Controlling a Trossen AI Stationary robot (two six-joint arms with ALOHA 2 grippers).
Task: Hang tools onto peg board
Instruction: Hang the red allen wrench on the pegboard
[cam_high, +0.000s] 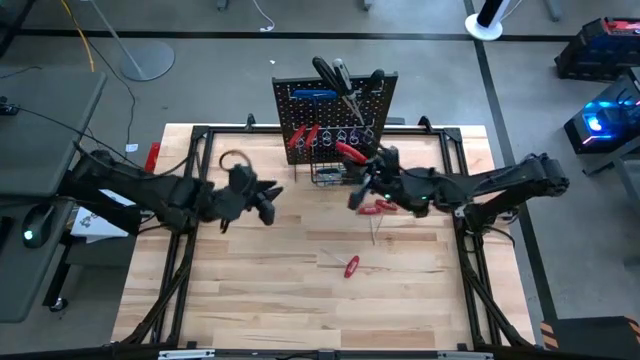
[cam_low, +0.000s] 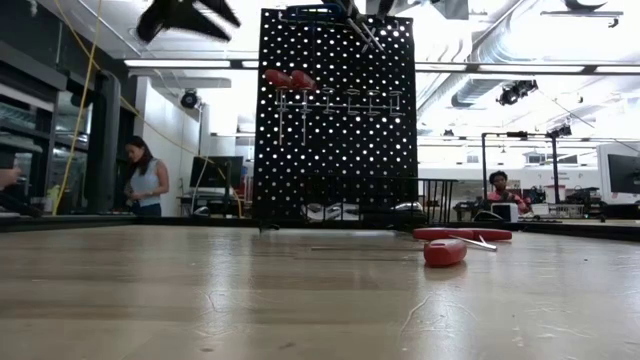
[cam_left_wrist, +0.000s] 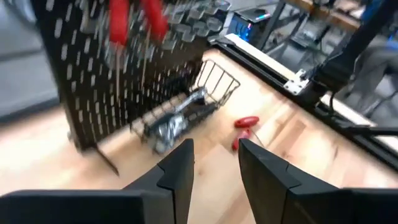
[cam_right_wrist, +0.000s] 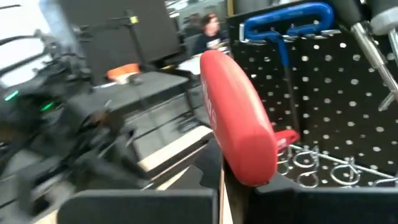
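The black peg board (cam_high: 335, 105) stands upright at the table's far middle. It carries red-handled tools (cam_low: 288, 80), a blue T-handle key (cam_right_wrist: 286, 25), black-handled screwdrivers (cam_high: 335, 72) and loop hooks. A silver tool (cam_left_wrist: 177, 118) lies in its wire basket (cam_left_wrist: 214, 87). My right gripper (cam_high: 358, 188) is just in front of the board, raised, and shut on a red-handled tool (cam_high: 349, 152). My left gripper (cam_high: 268, 200) hovers open and empty left of the board, and its fingers show in the left wrist view (cam_left_wrist: 214, 168). Three more red-handled tools (cam_high: 378, 207) (cam_high: 351, 266) lie flat on the table. My right gripper pinches the red handle between its two fingers at the handle's near end (cam_right_wrist: 249, 171). The rest of the handle sticks out past the fingertips toward the peg board. The tool is lifted clear of the table. Its shaft is hidden behind the fingers.
Black frame rails (cam_high: 470, 250) run along the table's left and right sides. Bare wood (cam_high: 260, 290) lies in front of the arms. People (cam_low: 147, 178) show in the room beyond the table.
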